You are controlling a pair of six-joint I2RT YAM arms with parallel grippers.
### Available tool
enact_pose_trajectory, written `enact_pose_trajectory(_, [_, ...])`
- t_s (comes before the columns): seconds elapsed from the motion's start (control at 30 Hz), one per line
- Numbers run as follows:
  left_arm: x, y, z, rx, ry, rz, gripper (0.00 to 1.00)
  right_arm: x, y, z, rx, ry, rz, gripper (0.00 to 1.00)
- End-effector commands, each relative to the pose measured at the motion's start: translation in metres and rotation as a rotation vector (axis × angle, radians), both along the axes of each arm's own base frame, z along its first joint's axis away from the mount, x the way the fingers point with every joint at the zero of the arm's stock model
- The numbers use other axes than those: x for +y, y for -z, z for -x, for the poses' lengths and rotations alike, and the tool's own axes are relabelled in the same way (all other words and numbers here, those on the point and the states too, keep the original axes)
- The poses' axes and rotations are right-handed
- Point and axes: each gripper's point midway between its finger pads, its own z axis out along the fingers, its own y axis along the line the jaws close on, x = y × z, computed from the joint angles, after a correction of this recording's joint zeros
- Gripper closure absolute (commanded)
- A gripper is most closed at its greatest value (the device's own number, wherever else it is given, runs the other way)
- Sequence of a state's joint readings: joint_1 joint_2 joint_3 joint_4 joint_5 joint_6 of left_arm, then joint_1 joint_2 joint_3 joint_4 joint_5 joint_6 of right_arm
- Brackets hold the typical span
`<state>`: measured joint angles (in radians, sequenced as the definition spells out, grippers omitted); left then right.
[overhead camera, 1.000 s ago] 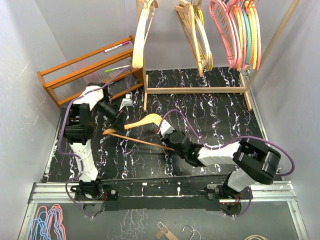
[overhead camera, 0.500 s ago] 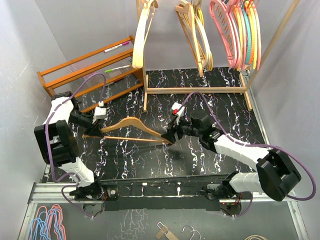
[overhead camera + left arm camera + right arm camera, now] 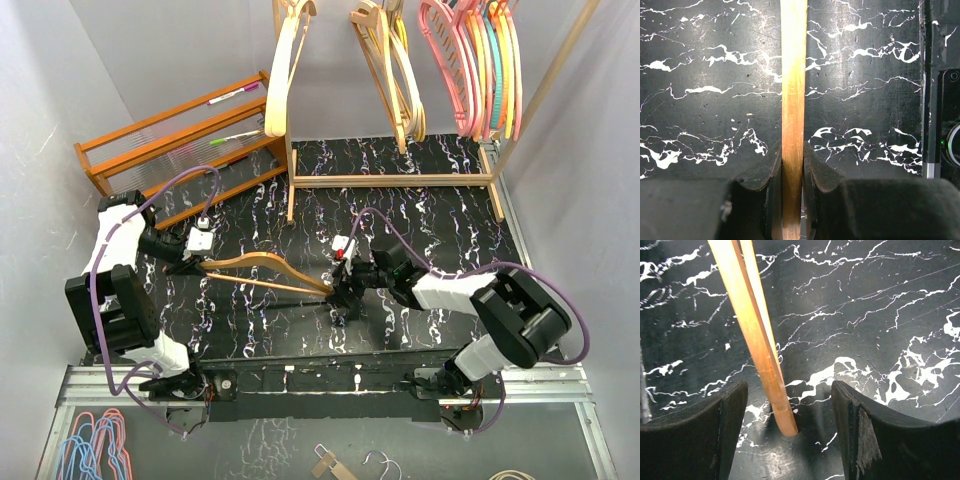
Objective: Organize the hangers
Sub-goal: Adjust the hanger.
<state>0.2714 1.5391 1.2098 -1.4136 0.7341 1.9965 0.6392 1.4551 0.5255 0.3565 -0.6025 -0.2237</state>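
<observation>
A tan wooden hanger (image 3: 270, 258) lies low over the black marbled table (image 3: 430, 220), left of centre. My left gripper (image 3: 193, 263) is shut on its left end; in the left wrist view the wooden bar (image 3: 793, 90) runs straight up from between the closed jaws of that gripper (image 3: 792, 167). My right gripper (image 3: 338, 287) stands open around the hanger's right tip. In the right wrist view the tip (image 3: 782, 415) hangs above the table between the spread fingers of that gripper (image 3: 790, 410), touching neither. More hangers hang on the rail: tan wooden ones (image 3: 285, 80) and pink, orange, teal and yellow ones (image 3: 480, 70).
An orange-brown slatted shelf rack (image 3: 165, 150) stands at the back left. The pale wooden frame (image 3: 390, 180) holding the rail stands at the back. Pink and blue hangers (image 3: 90, 445) lie below the table's near edge at the left.
My right gripper has opened and let go of the hanger's right end. The left arm swung out to the left with the hanger, which now lies lower and flatter.
</observation>
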Motion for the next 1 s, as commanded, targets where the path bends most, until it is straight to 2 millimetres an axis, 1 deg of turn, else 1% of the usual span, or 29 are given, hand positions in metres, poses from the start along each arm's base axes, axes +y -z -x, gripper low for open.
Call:
enact_pose_trajectory(0.0, [-0.013,-0.010,-0.005,-0.043,0.013,0.084,1.00,0.011,-0.012,-0.028,-0.166,-0.019,-0.022,0.30])
enact_pose_trajectory(0.13, [-0.013,-0.011,-0.008,-0.051,0.016,0.089,1.00,0.014,0.005,-0.023,-0.119,-0.047,-0.009,0.32])
enact_pose_trajectory(0.2, [-0.012,-0.011,-0.010,-0.045,0.012,0.087,1.00,0.015,0.013,-0.017,-0.086,-0.060,-0.010,0.36])
enact_pose_trajectory(0.23, [-0.011,-0.011,-0.012,-0.044,0.011,0.087,1.00,0.015,0.016,-0.014,-0.081,-0.062,-0.014,0.39])
enact_pose_trajectory(0.3, [-0.011,-0.010,-0.012,-0.041,0.010,0.088,1.00,0.014,0.018,-0.010,-0.094,-0.047,-0.018,0.61])
enact_pose_trajectory(0.37, [-0.012,-0.010,-0.013,-0.037,0.006,0.095,1.00,0.013,0.016,-0.004,-0.113,-0.029,-0.033,0.77])
enact_pose_trajectory(0.43, [-0.013,-0.012,-0.016,-0.035,-0.008,0.108,1.00,0.014,0.007,0.002,-0.135,-0.005,-0.045,0.87])
enact_pose_trajectory(0.47, [-0.014,-0.014,-0.018,-0.035,-0.020,0.117,1.00,0.015,-0.003,0.003,-0.153,0.025,-0.057,0.91])
enact_pose_trajectory(0.5, [-0.016,-0.017,-0.021,-0.036,-0.034,0.129,1.00,0.015,-0.014,0.005,-0.166,0.062,-0.072,0.92])
enact_pose_trajectory(0.53, [-0.017,-0.020,-0.024,-0.032,-0.052,0.140,1.00,0.014,-0.034,0.007,-0.178,0.107,-0.107,0.92])
enact_pose_trajectory(0.57, [-0.018,-0.024,-0.027,-0.028,-0.071,0.153,1.00,0.012,-0.048,0.010,-0.166,0.151,-0.136,0.92])
enact_pose_trajectory(0.6, [-0.019,-0.028,-0.030,-0.024,-0.090,0.166,1.00,0.009,-0.057,0.015,-0.146,0.192,-0.155,0.92])
enact_pose_trajectory(0.63, [-0.020,-0.031,-0.032,-0.022,-0.101,0.177,0.98,0.005,-0.069,0.021,-0.141,0.223,-0.184,0.92])
enact_pose_trajectory(0.67, [-0.022,-0.032,-0.034,-0.008,-0.123,0.189,0.77,0.001,-0.079,0.028,-0.141,0.253,-0.207,0.92])
enact_pose_trajectory(0.73, [-0.022,-0.033,-0.037,0.005,-0.163,0.201,0.08,-0.007,-0.098,0.038,-0.103,0.344,-0.257,0.92])
enact_pose_trajectory(0.77, [-0.023,-0.035,-0.041,-0.013,-0.177,0.205,0.03,-0.011,-0.103,0.042,-0.064,0.385,-0.267,0.92])
enact_pose_trajectory(0.8, [-0.023,-0.037,-0.044,-0.025,-0.195,0.211,0.03,-0.015,-0.108,0.044,0.015,0.447,-0.282,0.92])
enact_pose_trajectory(0.87, [-0.024,-0.045,-0.053,-0.043,-0.263,0.228,0.02,-0.023,-0.108,0.047,0.140,0.538,-0.242,0.92])
enact_pose_trajectory(0.97, [-0.018,-0.067,-0.085,-0.073,-0.464,0.261,0.02,-0.032,-0.095,0.059,0.296,0.627,-0.110,0.92])
